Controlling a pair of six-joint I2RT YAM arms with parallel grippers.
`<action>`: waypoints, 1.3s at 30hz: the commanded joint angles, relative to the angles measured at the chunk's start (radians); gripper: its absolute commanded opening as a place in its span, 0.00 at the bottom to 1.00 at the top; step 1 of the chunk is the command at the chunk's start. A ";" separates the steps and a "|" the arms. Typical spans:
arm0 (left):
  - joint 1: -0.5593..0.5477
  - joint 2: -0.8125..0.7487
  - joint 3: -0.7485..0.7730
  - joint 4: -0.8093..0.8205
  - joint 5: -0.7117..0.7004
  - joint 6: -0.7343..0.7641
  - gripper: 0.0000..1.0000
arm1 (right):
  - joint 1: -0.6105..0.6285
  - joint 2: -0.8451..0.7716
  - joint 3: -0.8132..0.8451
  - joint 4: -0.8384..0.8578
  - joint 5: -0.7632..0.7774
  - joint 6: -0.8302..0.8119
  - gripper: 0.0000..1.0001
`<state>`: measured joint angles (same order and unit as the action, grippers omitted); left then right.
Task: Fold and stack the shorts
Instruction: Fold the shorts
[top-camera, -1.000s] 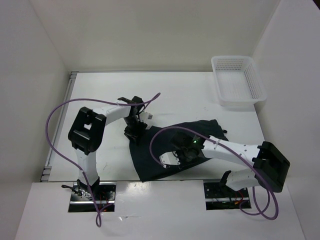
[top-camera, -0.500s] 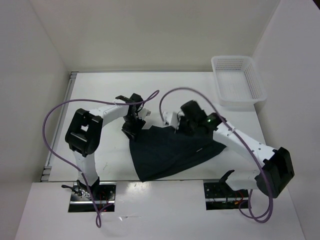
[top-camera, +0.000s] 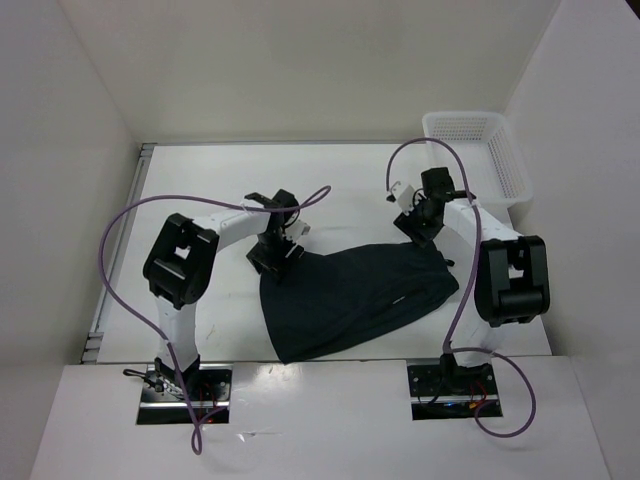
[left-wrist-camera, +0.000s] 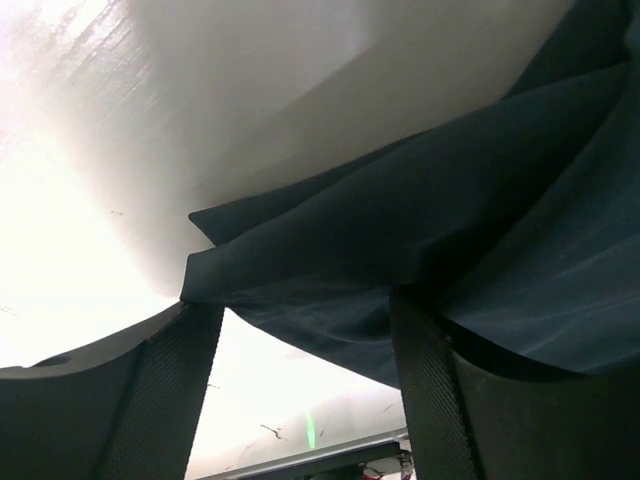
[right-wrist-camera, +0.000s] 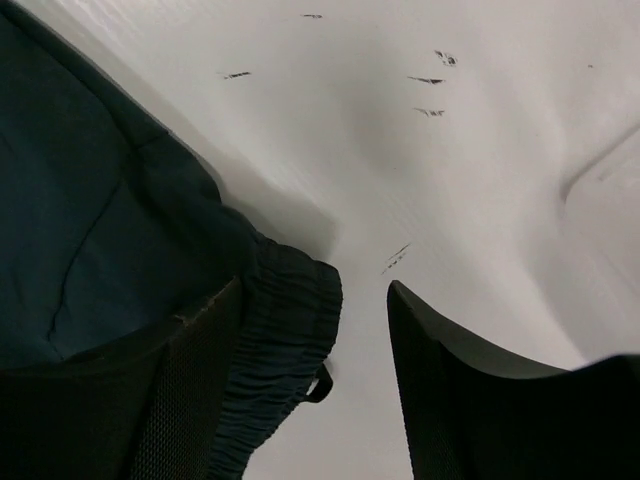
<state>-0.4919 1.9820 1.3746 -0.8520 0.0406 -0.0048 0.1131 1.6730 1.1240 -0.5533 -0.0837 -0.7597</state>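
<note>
The black shorts (top-camera: 350, 298) lie spread on the white table (top-camera: 200, 190), wide at the top and narrowing toward the near edge. My left gripper (top-camera: 271, 256) is low at their upper left corner. In the left wrist view it (left-wrist-camera: 302, 300) is open, with the fabric's hem (left-wrist-camera: 330, 250) draped across its fingertips and bare table showing between the fingers (left-wrist-camera: 165, 390). My right gripper (top-camera: 415, 226) is at the upper right corner. It (right-wrist-camera: 315, 287) is open, and the ribbed waistband (right-wrist-camera: 285, 350) lies loose against its left finger (right-wrist-camera: 190, 390), apart from the right one.
A white mesh basket (top-camera: 505, 165) stands at the far right corner of the table, just beyond the right arm. White walls close in the table at the back and sides. Purple cables loop over both arms.
My right arm moved from the near middle of the shorts up to their far right corner, and its gripper opened. My left gripper opened wider in place.
</note>
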 joint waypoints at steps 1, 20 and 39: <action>0.004 0.044 0.011 0.012 0.053 0.005 0.75 | -0.009 0.013 0.056 -0.066 -0.060 -0.125 0.66; 0.065 0.153 0.139 -0.007 -0.068 0.005 0.00 | -0.009 0.169 0.215 -0.079 -0.162 0.014 0.00; 0.256 0.295 0.722 0.022 -0.311 0.005 0.74 | 0.111 0.370 0.680 0.118 -0.116 0.390 0.60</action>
<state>-0.2230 2.3516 2.0853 -0.8303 -0.2752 -0.0032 0.1955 2.1433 1.8080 -0.4946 -0.1848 -0.3496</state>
